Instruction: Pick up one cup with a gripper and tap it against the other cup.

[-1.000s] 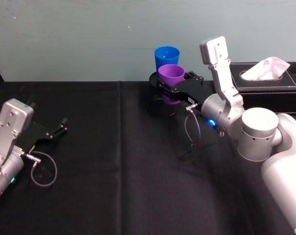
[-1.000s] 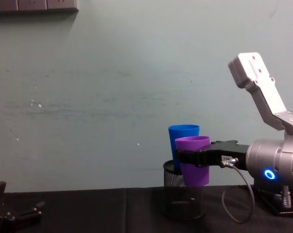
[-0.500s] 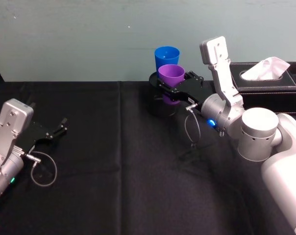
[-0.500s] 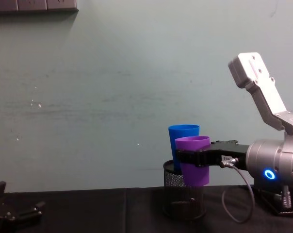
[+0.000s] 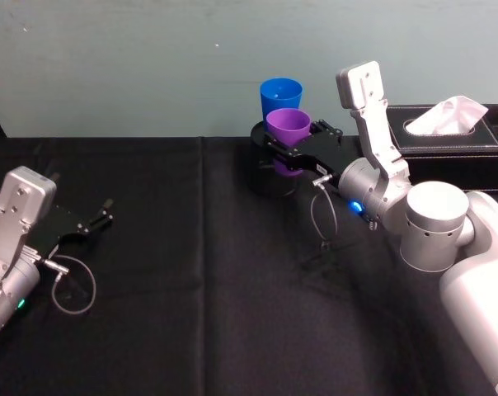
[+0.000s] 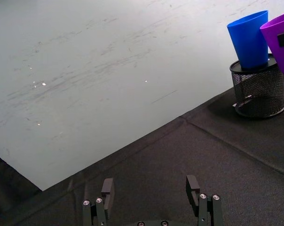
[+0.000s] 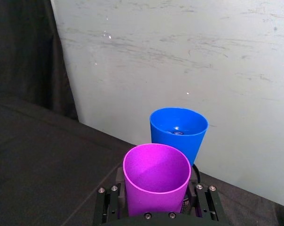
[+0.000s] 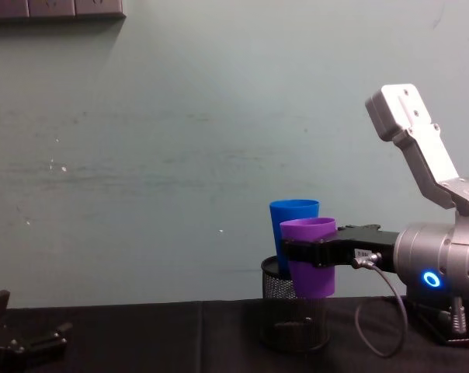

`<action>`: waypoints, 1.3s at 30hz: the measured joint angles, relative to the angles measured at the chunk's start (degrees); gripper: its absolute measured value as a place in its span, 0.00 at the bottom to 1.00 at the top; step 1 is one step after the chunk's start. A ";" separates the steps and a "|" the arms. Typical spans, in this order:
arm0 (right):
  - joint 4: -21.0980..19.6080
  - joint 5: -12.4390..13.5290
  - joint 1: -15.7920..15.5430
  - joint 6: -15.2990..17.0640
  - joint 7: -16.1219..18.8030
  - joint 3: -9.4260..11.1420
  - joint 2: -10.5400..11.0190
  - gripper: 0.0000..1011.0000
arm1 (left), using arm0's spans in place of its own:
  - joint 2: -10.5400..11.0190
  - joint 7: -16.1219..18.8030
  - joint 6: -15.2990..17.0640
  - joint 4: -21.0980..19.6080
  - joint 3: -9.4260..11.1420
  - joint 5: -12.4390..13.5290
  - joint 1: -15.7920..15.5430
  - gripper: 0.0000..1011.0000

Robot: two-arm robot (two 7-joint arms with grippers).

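– As far as one can judge, how much of the task is done?

– The pick-up is done. The right claw, black with two jaws on a silver wrist with a blue ring, pinches the purple plastic tumbler around its middle and holds it in the air above the far edge of the surface, just in front of the bright blue plastic tumbler. The blue one stands on top of a black wire mesh holder at that far edge. The two cups look very close in the chest view, but I cannot tell if they touch, so the tap itself seems left to do.

– And the other arm?

– The left claw rests low near the left edge, jaws spread, with nothing between them.

– What are the things like?

– Both cups are smooth, tapered plastic with a wide round rim; the two are about the same size. The surface has a black cloth with soft folds. A dark tissue box stands at the far right corner.
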 joint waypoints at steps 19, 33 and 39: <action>0.00 0.00 0.00 0.00 0.00 0.00 0.00 0.73 | 0.00 0.00 0.00 0.00 0.00 0.00 0.00 0.99; -3.61 0.10 -3.12 -0.48 -0.10 0.55 0.96 0.73 | 0.00 0.00 0.00 0.00 0.00 0.00 0.00 0.99; -9.83 0.22 -8.70 -0.87 -0.13 0.80 2.87 0.73 | 0.00 0.00 0.00 0.00 0.00 0.00 0.00 0.99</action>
